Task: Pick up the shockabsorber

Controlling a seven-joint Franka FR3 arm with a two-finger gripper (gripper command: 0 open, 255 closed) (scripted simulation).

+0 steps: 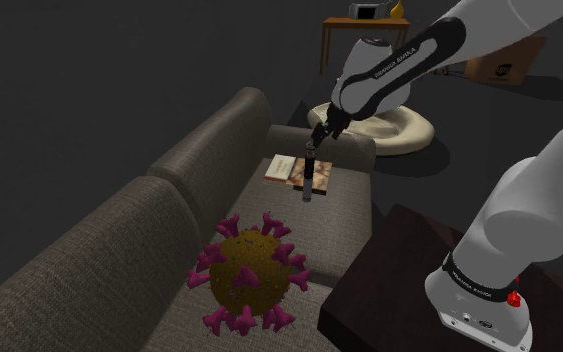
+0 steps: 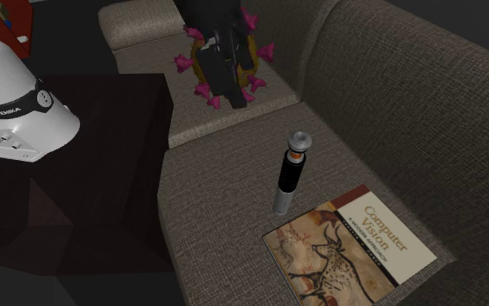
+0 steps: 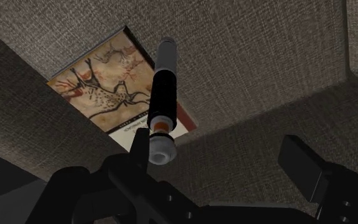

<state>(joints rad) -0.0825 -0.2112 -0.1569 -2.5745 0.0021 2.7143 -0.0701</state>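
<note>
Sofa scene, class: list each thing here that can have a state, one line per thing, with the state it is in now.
shock absorber: standing upright on the sofa seat, not gripped
gripper: open, fingers apart, raised above the shock absorber
book: closed, flat on the seat, cover up
spiky ball: resting on the seat, untouched
</note>
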